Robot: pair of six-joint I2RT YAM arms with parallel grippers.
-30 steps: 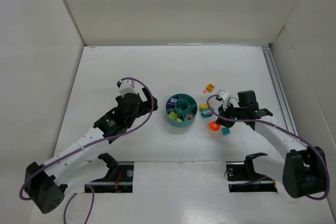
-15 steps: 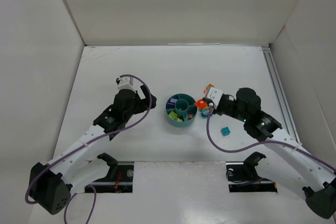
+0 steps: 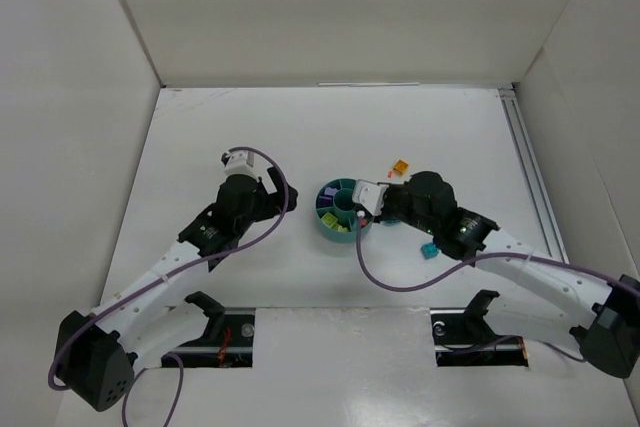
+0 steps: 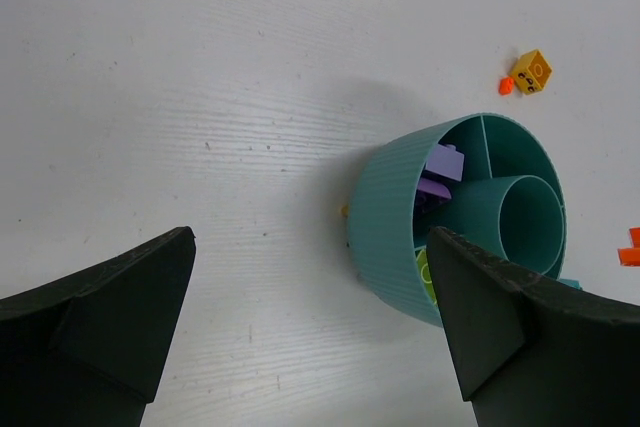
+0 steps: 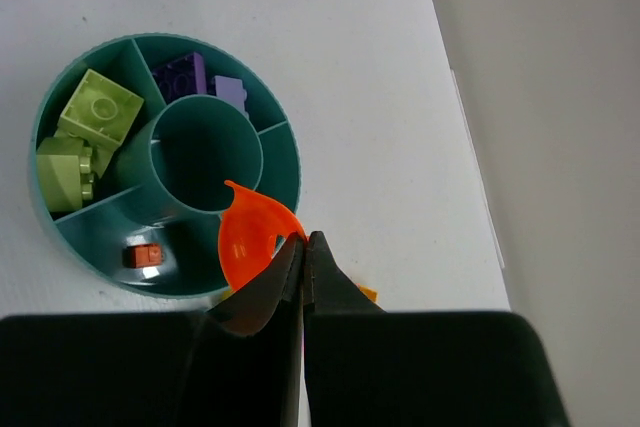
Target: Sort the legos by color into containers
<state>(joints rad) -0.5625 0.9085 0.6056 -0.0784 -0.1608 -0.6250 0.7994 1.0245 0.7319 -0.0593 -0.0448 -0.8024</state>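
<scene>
The round teal dish (image 3: pixel 334 223) sits mid-table. In the right wrist view its wedges (image 5: pixel 283 162) hold two yellow-green legos (image 5: pixel 100 107), two purple legos (image 5: pixel 180 72) and a small red-orange lego (image 5: pixel 145 257). My right gripper (image 5: pixel 303 242) is shut on the rim of a curved orange lego piece (image 5: pixel 245 237), which hangs over the dish's near edge beside the centre cup (image 5: pixel 200 152). My left gripper (image 4: pixel 310 327) is open just left of the dish wall (image 4: pixel 390 217), with bare table between its fingers.
A yellow lego (image 3: pixel 400 165) lies behind and to the right of the dish, with a tiny orange bit (image 4: pixel 506 85) next to it. A teal lego (image 3: pixel 427 249) lies under the right arm. White walls close in the table.
My right arm has swung left from the loose bricks to the dish, carrying the orange piece. The left arm has barely shifted and stays open.
</scene>
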